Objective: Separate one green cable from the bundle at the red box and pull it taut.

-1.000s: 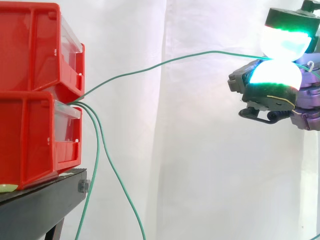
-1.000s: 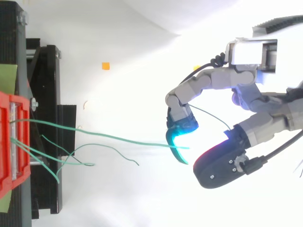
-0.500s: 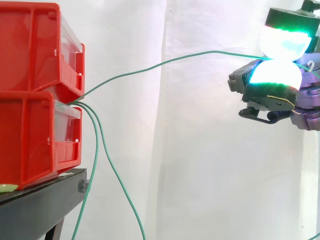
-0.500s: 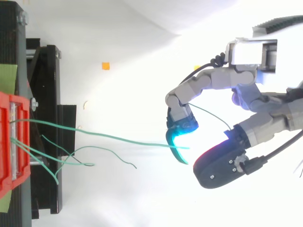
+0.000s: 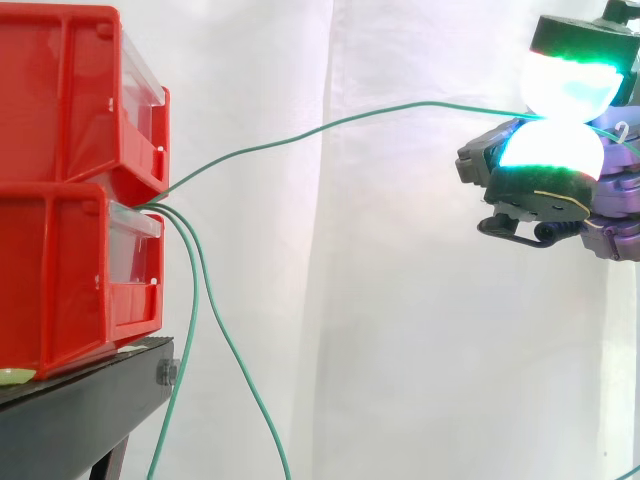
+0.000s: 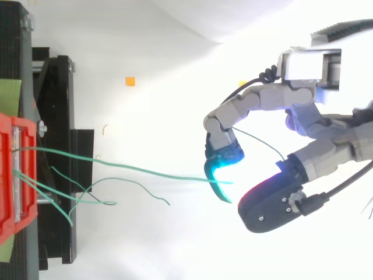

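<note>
At the right edge, high up: robot hand (image 5: pixel 545 195), two glowing white-green pads (image 5: pixel 570 85) pressed together on one green cable (image 5: pixel 330 124). Running leftward from that pinch in a shallow, upward-arching curve, down to the gap between two stacked red bins (image 5: pixel 60 100). Not drawn straight. Dropping from the same gap past the black stand (image 5: pixel 80 415): two more green cables (image 5: pixel 237 365), hanging loose before the white curtain (image 5: pixel 420 320).

A white curtain (image 5: pixel 400 300) and a black stand (image 5: pixel 80 420)
The curtain hangs in soft folds at the back. The stand sits at the left. From above, the floor (image 6: pixel 145 46) is bright white, with a tiny orange square (image 6: pixel 130 81) on it.
</note>
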### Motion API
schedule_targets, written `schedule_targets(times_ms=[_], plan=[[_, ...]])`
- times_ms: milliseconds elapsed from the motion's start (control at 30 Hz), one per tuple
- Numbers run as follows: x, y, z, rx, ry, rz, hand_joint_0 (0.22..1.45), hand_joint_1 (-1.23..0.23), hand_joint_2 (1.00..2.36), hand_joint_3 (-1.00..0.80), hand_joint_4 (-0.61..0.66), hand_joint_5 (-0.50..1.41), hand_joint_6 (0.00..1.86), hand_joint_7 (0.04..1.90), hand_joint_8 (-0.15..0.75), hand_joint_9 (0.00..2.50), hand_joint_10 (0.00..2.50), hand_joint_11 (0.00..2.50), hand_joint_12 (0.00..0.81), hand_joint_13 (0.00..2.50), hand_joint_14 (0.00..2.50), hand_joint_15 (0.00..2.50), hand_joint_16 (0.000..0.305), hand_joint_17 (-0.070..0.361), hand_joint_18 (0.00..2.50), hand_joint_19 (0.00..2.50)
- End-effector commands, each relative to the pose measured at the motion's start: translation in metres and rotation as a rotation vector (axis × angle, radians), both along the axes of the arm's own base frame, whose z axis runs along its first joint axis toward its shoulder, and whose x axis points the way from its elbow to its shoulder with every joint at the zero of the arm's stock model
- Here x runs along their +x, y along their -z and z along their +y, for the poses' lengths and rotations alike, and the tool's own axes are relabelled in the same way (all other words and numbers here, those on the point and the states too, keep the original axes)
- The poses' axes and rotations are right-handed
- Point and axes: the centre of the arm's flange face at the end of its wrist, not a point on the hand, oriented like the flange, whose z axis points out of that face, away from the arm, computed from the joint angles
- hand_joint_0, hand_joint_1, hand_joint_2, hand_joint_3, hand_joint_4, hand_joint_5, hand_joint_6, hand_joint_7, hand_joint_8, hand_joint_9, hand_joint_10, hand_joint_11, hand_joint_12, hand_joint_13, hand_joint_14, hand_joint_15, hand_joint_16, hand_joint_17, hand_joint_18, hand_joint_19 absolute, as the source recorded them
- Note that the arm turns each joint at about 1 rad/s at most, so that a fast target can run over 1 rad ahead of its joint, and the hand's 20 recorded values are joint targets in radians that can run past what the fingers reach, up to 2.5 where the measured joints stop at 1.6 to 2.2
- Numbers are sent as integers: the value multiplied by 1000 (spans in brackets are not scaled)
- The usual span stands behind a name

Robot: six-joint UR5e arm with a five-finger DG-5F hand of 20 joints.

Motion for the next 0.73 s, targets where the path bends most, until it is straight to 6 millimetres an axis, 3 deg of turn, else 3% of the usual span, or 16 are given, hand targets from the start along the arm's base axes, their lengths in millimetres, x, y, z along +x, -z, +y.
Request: schedule_targets(times_ms=[0, 700], plan=[[0, 1, 0, 0, 0, 1, 719, -669, 1021, -221, 145, 129, 501, 1474, 35, 2500, 1945, 1030, 137, 1963, 2500, 722, 45, 100, 1851, 1354], [0, 1, 0, 0, 0, 1, 718, -669, 1022, -218, 146, 129, 501, 1476, 34, 2500, 1957, 1012, 139, 1962, 2500, 739, 44, 99, 1854, 1350]])
